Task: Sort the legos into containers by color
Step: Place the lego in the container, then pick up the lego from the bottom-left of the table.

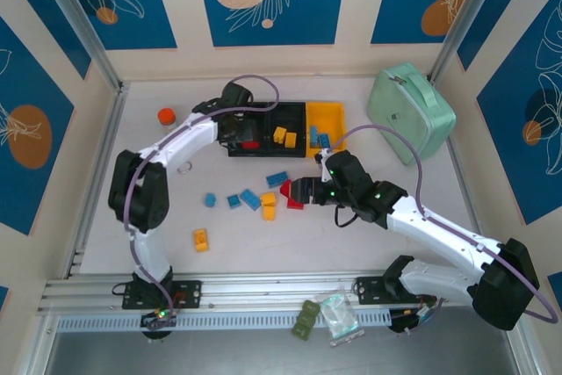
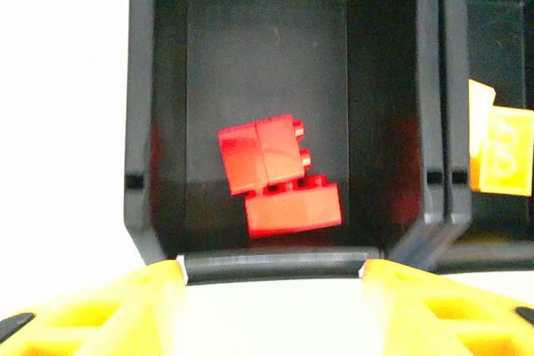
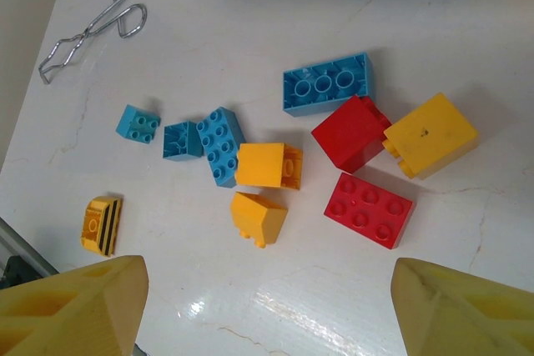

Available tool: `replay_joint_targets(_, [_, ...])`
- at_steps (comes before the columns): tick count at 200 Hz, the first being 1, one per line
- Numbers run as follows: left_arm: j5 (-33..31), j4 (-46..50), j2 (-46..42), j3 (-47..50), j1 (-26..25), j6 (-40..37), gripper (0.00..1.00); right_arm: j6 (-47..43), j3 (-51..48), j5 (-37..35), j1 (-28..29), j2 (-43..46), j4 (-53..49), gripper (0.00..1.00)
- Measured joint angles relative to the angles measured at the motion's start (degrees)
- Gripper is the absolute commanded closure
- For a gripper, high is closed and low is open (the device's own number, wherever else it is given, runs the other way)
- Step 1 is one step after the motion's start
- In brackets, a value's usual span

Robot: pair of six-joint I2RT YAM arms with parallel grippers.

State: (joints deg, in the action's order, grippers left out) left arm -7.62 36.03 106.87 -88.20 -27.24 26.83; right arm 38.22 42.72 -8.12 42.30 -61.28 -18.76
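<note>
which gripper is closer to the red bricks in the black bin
Left. The left gripper hovers at the edge of the bin, just in front of the red bricks. The right gripper hangs over the loose bricks on the table, away from it.

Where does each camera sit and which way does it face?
Top external: above and behind the bases, looking down on the table; left arm and right arm show.
Left wrist: on the left gripper, looking down into the black bin at two red legos; yellow fingertips show.
Right wrist: on the right gripper, looking down at loose legos; yellow fingertips show.
Shared: top external also sees those red legos.
</note>
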Motion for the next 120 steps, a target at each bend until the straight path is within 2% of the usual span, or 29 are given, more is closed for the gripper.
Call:
replay_joint_targets(58, [1.6,1.0,-14.8,15.7,-0.3,-0.4,0.39,-1.3,0.0,3.0,0.3,0.2,-1.0,0.22])
replay_joint_targets(120, [2.2,9.4,-32.8,32.5,-0.4,1.0,0.35,-5.4,-0.9,8.7,3.7,0.1,1.2,0.22])
